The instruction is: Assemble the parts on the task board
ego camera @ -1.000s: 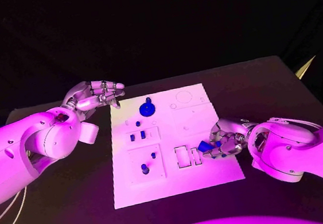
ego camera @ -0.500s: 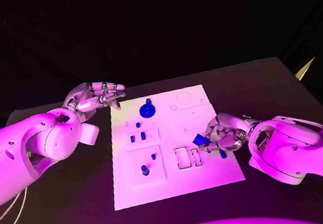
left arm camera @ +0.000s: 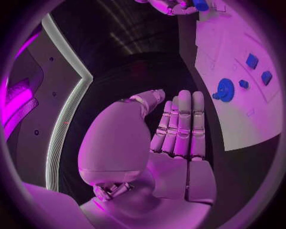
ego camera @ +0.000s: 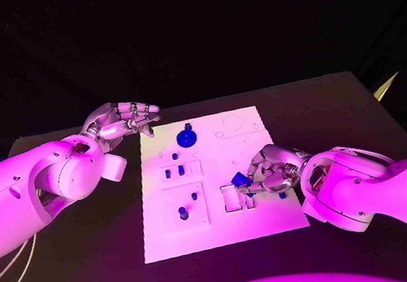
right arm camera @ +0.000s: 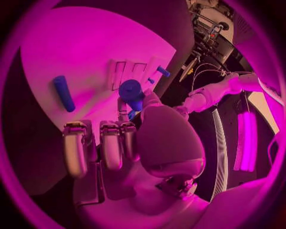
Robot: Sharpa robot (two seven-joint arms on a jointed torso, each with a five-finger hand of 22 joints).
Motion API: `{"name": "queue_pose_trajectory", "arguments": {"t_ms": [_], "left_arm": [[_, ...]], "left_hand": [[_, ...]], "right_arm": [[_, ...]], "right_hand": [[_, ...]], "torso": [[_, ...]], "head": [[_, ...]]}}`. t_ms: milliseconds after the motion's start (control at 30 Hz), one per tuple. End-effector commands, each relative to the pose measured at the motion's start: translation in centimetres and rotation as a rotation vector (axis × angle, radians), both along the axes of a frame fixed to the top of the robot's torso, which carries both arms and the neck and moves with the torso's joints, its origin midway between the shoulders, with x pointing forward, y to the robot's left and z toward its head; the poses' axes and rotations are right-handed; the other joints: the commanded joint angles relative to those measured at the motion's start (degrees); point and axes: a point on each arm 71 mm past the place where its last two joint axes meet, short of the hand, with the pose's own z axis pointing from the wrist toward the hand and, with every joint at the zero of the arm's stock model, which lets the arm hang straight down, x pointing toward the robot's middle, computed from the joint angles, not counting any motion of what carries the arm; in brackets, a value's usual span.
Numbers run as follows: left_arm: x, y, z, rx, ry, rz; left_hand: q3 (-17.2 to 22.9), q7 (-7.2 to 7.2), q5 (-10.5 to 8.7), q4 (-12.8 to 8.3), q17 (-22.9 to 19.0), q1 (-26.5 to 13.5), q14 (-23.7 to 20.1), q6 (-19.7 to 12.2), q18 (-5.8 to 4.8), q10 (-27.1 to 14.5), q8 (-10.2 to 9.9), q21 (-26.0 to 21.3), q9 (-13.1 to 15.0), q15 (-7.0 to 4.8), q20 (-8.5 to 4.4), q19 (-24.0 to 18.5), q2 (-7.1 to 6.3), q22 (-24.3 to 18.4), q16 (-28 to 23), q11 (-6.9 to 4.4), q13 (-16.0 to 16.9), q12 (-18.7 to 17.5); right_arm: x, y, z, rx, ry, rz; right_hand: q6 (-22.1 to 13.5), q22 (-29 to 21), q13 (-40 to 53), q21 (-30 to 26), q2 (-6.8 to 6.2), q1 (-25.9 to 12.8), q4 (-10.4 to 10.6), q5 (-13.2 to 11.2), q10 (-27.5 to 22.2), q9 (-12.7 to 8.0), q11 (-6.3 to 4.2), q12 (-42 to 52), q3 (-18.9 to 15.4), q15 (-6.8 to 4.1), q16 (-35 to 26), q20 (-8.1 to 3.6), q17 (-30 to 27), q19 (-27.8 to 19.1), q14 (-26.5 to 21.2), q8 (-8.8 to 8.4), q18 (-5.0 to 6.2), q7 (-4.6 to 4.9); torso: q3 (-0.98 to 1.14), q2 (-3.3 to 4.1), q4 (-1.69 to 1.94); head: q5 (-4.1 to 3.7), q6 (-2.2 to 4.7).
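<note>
The white task board (ego camera: pixel 229 230) lies in the middle of the black table. My right hand (ego camera: pixel 275 173) hovers over its right half and pinches a small blue part (ego camera: pixel 240 179) above the white slots (ego camera: pixel 236 198). In the right wrist view the held blue part (right arm camera: pixel 131 89) sits at my fingertips over the board (right arm camera: pixel 77 47). A loose blue rod (ego camera: pixel 281 194) lies flat on the board beside that hand, the same blue rod (right arm camera: pixel 62 93) in the wrist view. My left hand (ego camera: pixel 120 118) hangs off the board's far left corner, holding nothing; the left hand (left arm camera: pixel 176 138) has its fingers side by side.
A round blue knob (ego camera: pixel 186 138) stands at the board's far end, and it is the blue knob (left arm camera: pixel 224 89) in the left wrist view. Two small blue pieces (ego camera: pixel 173 172) and two blue pegs (ego camera: pixel 183 212) stand in the left panels. Bare black table (ego camera: pixel 345 102) surrounds the board.
My right hand has carried the blue part slightly leftward, from just beside the slots to above them. The left hand has stayed put.
</note>
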Motion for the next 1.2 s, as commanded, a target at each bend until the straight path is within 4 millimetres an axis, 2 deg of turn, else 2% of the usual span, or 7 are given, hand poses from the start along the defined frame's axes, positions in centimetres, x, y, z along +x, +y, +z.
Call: {"name": "queue_pose_trajectory", "arguments": {"t_ms": [33,200,367,900,1000,1100,1200], "left_arm": [[-0.1,-0.3,0.1,-0.011,0.002,-0.017],[-0.1,-0.4,0.1,-0.011,0.004,-0.019],[-0.1,-0.4,0.1,-0.011,0.006,-0.020],[-0.1,-0.2,0.1,-0.010,0.008,-0.019],[-0.1,-0.2,0.1,-0.009,0.008,-0.019],[-0.1,-0.2,0.1,-0.009,0.008,-0.018],[-0.1,-0.1,0.1,-0.009,0.008,-0.017]], "left_hand": [[-0.3,0.09,0.11,0.3,0.1,-0.3,-0.4,-0.3,0.71,-0.3,0.0,-0.3,0.1,0.08,0.34,0.2,0.07,-0.1,-0.3,-0.02,0.0,0.2],[-0.3,0.09,0.11,0.3,0.1,-0.3,-0.4,-0.3,0.71,-0.3,0.0,-0.3,0.1,0.08,0.34,0.2,0.07,-0.1,-0.3,-0.02,0.0,0.2],[-0.3,0.11,0.12,0.4,0.1,-0.4,-0.4,-0.3,0.70,-0.3,0.0,-0.3,0.1,0.10,0.35,0.2,0.18,-0.2,-0.3,-0.01,0.0,0.3],[-0.3,0.12,0.13,0.5,0.1,-0.5,-0.5,-0.4,0.70,-0.4,0.0,-0.4,0.1,0.11,0.37,0.2,0.26,-0.2,-0.3,0.01,0.0,0.3],[-0.3,0.12,0.14,0.5,0.1,-0.5,-0.5,-0.4,0.70,-0.4,0.0,-0.4,0.1,0.12,0.37,0.2,0.29,-0.2,-0.3,0.01,0.0,0.3],[-0.3,0.12,0.14,0.5,0.1,-0.5,-0.5,-0.4,0.70,-0.4,0.0,-0.4,0.1,0.12,0.37,0.2,0.29,-0.2,-0.3,0.01,0.0,0.3],[-0.3,0.12,0.14,0.5,0.1,-0.5,-0.5,-0.4,0.70,-0.4,0.0,-0.4,0.1,0.12,0.37,0.2,0.29,-0.2,-0.3,0.01,0.0,0.3]], "right_arm": [[-0.2,0.6,-0.7,-0.006,0.088,0.026],[0.0,1.4,-1.1,-0.011,0.105,0.032],[0.1,1.8,-1.4,-0.019,0.103,0.030],[0.4,2.3,-1.6,-0.039,0.081,0.025],[0.5,2.5,-1.6,-0.040,0.077,0.030],[0.5,2.6,-1.6,-0.044,0.072,0.032],[0.6,2.6,-1.6,-0.048,0.065,0.032]], "right_hand": [[3.3,14.5,14.7,0.2,0.24,-1.2,-0.2,0.1,5.7,0.0,-0.60,0.4,0.7,-0.48,0.2,-0.65,15.1,5.5,6.1,0.44,-0.42,-2.72],[3.9,14.6,15.0,0.3,0.27,-2.4,-0.3,-0.3,5.8,0.0,-0.82,0.6,1.0,-0.65,0.2,-0.81,15.1,5.5,6.1,0.65,-0.43,-2.95],[4.4,14.6,15.1,0.6,0.31,-3.1,-0.3,-0.5,5.9,0.0,-1.01,0.7,1.4,-0.82,0.2,-0.95,15.1,5.6,6.1,0.89,-0.49,-3.17],[5.2,14.8,15.1,1.1,0.02,-6.1,-0.2,-1.0,5.9,0.0,-1.29,0.7,1.8,-1.10,0.2,-1.25,15.1,5.7,6.1,1.37,-0.58,-3.44],[5.3,14.8,15.1,1.1,0.12,-8.4,-0.3,-2.5,5.9,0.1,-1.33,0.7,1.6,-1.13,0.2,-1.29,15.1,5.7,6.1,1.65,-0.58,-3.50],[5.4,14.8,15.1,1.1,-0.19,-11.0,-0.3,-6.5,5.9,0.3,-1.34,0.7,1.0,-1.15,0.2,-1.32,15.1,5.7,6.1,2.16,-0.58,-3.51],[5.4,14.8,15.1,1.1,-0.67,-13.4,-0.2,-6.9,5.9,0.5,-1.32,0.7,-0.5,-1.13,0.2,-1.31,15.1,5.7,6.1,2.52,-0.58,-3.50]], "torso": [[0.07,-0.01,0.10],[0.02,0.05,0.02],[0.10,0.04,0.00],[0.10,0.04,-0.01],[0.10,0.05,0.00],[0.08,0.05,0.02],[0.06,0.05,0.04]], "head": [[0.07,-0.09],[0.34,-0.21],[0.64,-0.43],[0.74,-0.42],[0.72,-0.38],[0.71,-0.38],[0.72,-0.30]]}}
